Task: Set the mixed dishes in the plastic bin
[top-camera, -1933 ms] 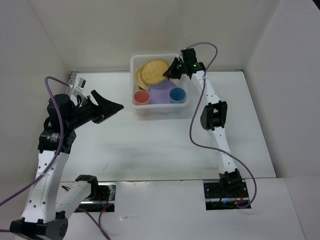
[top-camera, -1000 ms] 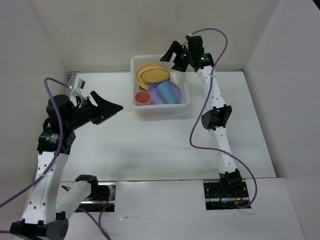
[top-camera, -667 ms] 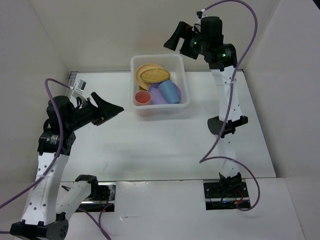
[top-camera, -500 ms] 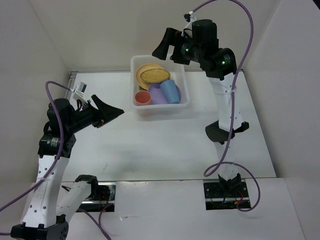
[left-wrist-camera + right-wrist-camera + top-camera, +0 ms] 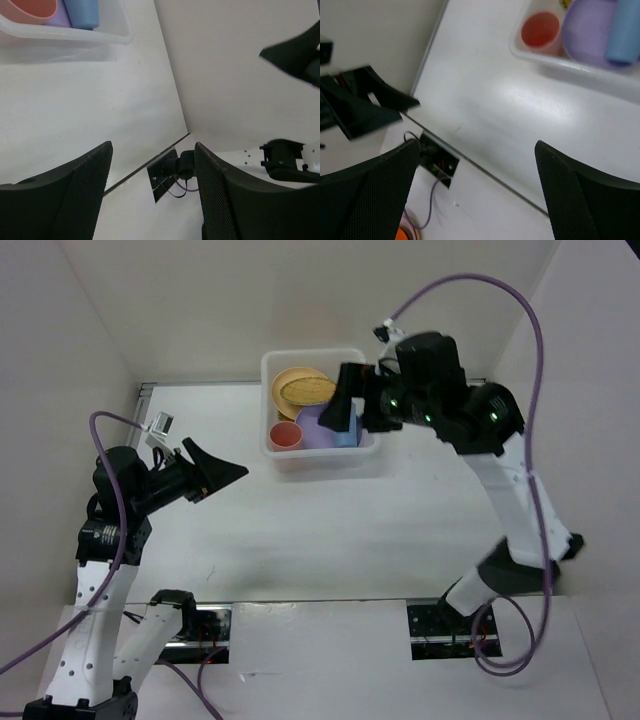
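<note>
Both pairs of jaws gape empty, clear of the dishes lying inside the plastic bin.

No readable text or labels appear anywhere.

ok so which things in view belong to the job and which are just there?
Job: plastic bin, and in it woven plate, pale orange plate, lavender plate, red cup, blue cup; left end effector and right end effector, both open, empty.
Not the job: table, purple cable, arm mounts.
</note>
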Available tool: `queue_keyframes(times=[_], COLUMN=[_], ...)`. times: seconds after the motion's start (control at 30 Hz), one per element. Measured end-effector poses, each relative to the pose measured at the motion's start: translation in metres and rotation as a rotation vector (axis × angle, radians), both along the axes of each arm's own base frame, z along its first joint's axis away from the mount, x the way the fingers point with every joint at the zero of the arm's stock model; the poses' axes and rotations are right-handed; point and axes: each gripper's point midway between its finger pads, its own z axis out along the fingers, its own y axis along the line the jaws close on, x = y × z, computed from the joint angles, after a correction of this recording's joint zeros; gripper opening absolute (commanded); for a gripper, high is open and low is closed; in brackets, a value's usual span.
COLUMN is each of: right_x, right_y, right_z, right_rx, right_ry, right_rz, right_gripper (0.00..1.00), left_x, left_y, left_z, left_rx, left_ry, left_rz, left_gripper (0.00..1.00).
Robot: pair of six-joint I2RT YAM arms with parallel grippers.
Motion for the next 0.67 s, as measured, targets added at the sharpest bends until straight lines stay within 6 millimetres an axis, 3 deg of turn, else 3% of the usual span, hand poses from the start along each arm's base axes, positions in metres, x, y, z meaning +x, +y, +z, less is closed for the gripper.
queue_keyframes(times=[0.17, 0.27, 0.37, 0.5, 0.57, 0.67], right_x=[-0.072, -0.102, -0.112, -0.109, -0.113, -0.123], right_y=[-0.056, -0.079, -0.075, -0.061, -0.064, -0.071], right_z=[-0.049, -0.072, -0.103, -0.164, -0.167, -0.144], right_rx=[0.088, 0.228, 0.330, 0.338, 0.347, 0.393], right_ry=[0.007, -0.036, -0.024, 0.114, 0.114, 0.029], right_rz=[-0.001, 0.004, 0.039, 0.055, 0.050, 0.065], right_gripper=[1.00, 1.00, 1.00, 1.00, 1.00, 1.00], left_x=[0.000, 0.001, 0.003, 0.010, 0.013, 0.009], left_y=[0.000, -0.001, 0.000, -0.001, 0.001, 0.003], left_z=[-0.002, -0.003, -0.008, -0.018, -0.021, -0.017], left_rx=[-0.001, -0.001, 0.001, 0.003, 0.007, 0.008], left_ry=[0.002, 0.000, 0.008, 0.046, 0.059, 0.035], left_rz=[-0.002, -0.005, -0.004, -0.003, 0.009, 0.029], left_gripper=[0.74, 0.74, 0.75, 0.75, 0.75, 0.77])
